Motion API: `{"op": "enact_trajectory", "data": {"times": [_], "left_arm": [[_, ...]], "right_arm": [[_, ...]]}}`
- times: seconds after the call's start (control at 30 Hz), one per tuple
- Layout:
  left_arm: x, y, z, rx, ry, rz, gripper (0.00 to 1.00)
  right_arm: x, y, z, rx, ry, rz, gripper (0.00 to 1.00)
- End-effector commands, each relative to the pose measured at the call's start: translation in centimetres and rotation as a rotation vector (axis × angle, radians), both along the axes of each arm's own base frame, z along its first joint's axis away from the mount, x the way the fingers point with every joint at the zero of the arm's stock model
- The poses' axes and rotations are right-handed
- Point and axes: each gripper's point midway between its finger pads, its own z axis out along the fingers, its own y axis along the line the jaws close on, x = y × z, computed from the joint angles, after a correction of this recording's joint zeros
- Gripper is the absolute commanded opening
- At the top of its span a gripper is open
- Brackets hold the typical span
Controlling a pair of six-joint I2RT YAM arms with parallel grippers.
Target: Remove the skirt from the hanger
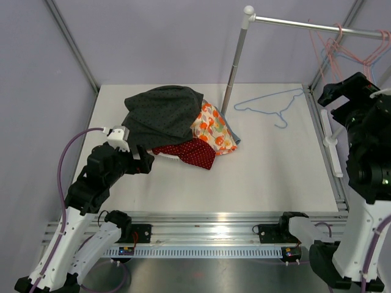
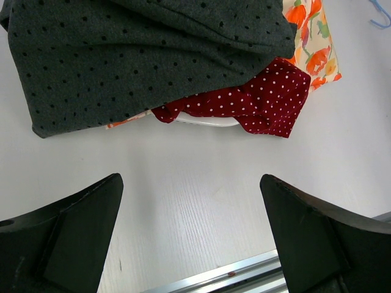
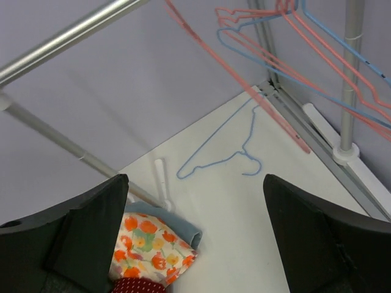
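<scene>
A dark grey dotted skirt [image 1: 162, 113] lies on top of a pile of clothes at the back left of the table, and fills the top of the left wrist view [image 2: 146, 55]. I see no hanger in it. A blue wire hanger [image 1: 269, 104] lies bare on the table to the right and shows in the right wrist view [image 3: 226, 152]. My left gripper [image 1: 145, 162] is open and empty just in front of the pile, over bare table [image 2: 190, 183]. My right gripper [image 1: 345, 91] is raised at the right near the rail, open and empty [image 3: 195, 180].
A floral cloth [image 1: 212, 127] and a red polka-dot cloth [image 1: 189, 151] lie under the skirt, with a white edge [image 2: 208, 122] beneath the red one. A rack pole [image 1: 235, 61] stands behind the pile. Pink and blue hangers [image 1: 348, 46] hang on the rail.
</scene>
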Motion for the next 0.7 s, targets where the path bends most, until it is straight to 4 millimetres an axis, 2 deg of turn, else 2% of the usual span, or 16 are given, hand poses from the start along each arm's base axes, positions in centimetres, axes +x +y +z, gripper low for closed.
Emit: {"op": "enact_trajectory", "data": {"times": [0.0,0.03,0.07,0.13,0.2,0.23,0.3,0.33,0.43,0.47,0.5,0.53,0.57,0.6,0.63,0.67], "left_arm": [[0.4,-0.4,0.9,-0.017,-0.036,-0.009,0.99],[0.4,-0.4,0.8,-0.016,-0.033,-0.009,0.99],[0.4,-0.4,0.8,-0.016,-0.031,-0.009,0.99],[0.4,-0.4,0.8,-0.016,-0.031,-0.009,0.99],[0.4,-0.4,0.8,-0.016,-0.031,-0.009,0.99],[0.4,-0.4,0.8,-0.016,-0.031,-0.009,0.99],[0.4,-0.4,0.8,-0.016,-0.03,-0.008,0.99],[0.3,-0.3,0.9,-0.016,-0.033,-0.006,0.99],[0.4,-0.3,0.8,-0.016,-0.031,-0.002,0.99],[0.3,-0.2,0.8,-0.016,-0.033,-0.002,0.99],[0.3,-0.2,0.8,-0.016,-0.033,-0.001,0.99],[0.3,-0.2,0.8,-0.015,-0.03,-0.002,0.99],[0.3,-0.3,0.8,-0.016,-0.033,-0.004,0.99],[0.3,-0.3,0.8,-0.016,-0.033,-0.004,0.99],[0.3,-0.3,0.9,-0.017,-0.036,-0.006,0.99],[0.3,-0.3,0.9,-0.017,-0.036,-0.009,0.99]], "right_arm": [[-0.6,2.5,0.4,0.01,-0.028,0.139,0.99],[-0.1,5.4,0.5,0.007,-0.03,0.314,1.0],[0.5,7.0,1.5,-0.012,-0.074,0.415,0.99],[1.9,10.6,1.0,0.005,-0.054,0.637,0.99],[2.9,12.6,0.8,0.006,-0.04,0.743,1.0],[5.2,12.5,-0.8,0.001,0.017,0.733,0.99],[6.2,16.0,-2.9,-0.035,0.097,0.797,0.99],[8.3,16.0,-5.4,-0.07,0.176,0.759,1.0],[11.8,16.7,-10.9,-0.042,0.319,0.693,1.0],[13.1,16.6,-11.7,-0.036,0.313,0.665,0.99],[14.1,16.6,-15.1,-0.021,0.381,0.643,0.99],[15.0,16.0,-16.5,-0.018,0.402,0.588,0.99],[16.5,15.2,-19.2,-0.023,0.445,0.521,1.0],[16.5,15.3,-19.5,-0.024,0.449,0.522,0.99],[17.6,14.4,-21.6,-0.039,0.493,0.458,0.99],[18.1,13.5,-22.5,-0.047,0.512,0.405,0.99]]}}
